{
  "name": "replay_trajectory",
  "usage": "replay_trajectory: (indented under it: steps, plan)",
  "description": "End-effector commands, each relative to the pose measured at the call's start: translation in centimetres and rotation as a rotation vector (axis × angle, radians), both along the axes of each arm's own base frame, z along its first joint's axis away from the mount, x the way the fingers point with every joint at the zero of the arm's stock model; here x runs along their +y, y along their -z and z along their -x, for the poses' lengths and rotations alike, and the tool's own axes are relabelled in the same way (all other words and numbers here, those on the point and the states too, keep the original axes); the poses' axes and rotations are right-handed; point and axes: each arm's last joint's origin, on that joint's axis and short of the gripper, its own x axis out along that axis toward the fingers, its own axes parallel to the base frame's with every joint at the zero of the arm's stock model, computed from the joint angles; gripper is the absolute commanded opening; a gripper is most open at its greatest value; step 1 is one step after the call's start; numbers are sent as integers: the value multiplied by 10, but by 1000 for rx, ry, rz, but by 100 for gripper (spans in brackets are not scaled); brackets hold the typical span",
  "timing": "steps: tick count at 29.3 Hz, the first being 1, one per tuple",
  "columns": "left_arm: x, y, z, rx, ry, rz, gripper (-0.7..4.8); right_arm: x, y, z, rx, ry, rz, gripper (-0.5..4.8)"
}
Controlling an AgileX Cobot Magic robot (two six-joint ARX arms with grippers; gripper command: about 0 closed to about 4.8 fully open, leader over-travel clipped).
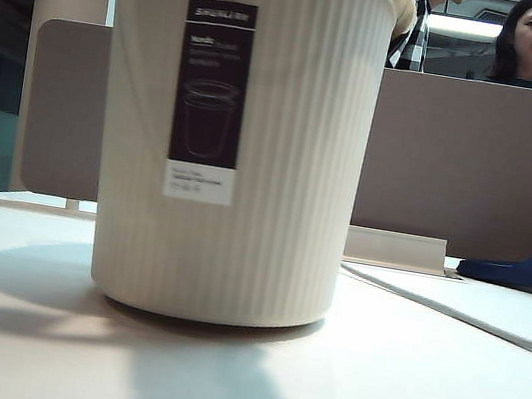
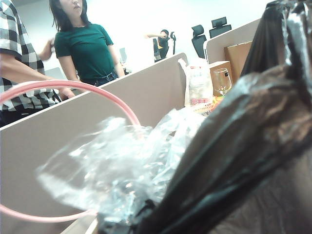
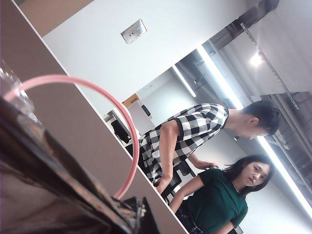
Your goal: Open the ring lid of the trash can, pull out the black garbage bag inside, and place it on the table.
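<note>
Black garbage bag (image 2: 253, 146) fills right of left wrist view, beside pink ring lid (image 2: 73, 87) above trash can (image 1: 233, 154) on counter (image 1: 369, 378); both grippers unseen, clenched per reading; bag looks soft, slippery, so grab bunched neck.

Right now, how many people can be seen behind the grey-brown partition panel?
2. In the exterior view, a man in a checked shirt stands behind the cream-white ribbed trash can; a dark-haired woman is to his right. Others may be hidden.
</note>
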Motion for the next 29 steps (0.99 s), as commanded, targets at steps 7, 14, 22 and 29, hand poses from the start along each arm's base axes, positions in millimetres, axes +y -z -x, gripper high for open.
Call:
replay_trajectory:
  steps: [7, 14, 22, 29]
  plan:
    - [-3, -18, 9, -77, 21, 30, -6, -1, -3, 1, -1, -10, 6, -2]
    - [-4, -38, 16, -103, 22, 43, -6, -1, -3, 1, -2, -11, 7, -2]
    - [-8, -41, 19, -110, 44, 47, -6, -1, -3, 1, -17, -1, 47, -2]
    - [-9, -42, 21, -114, 43, 53, -6, -1, -5, 1, -27, 9, 70, -2]
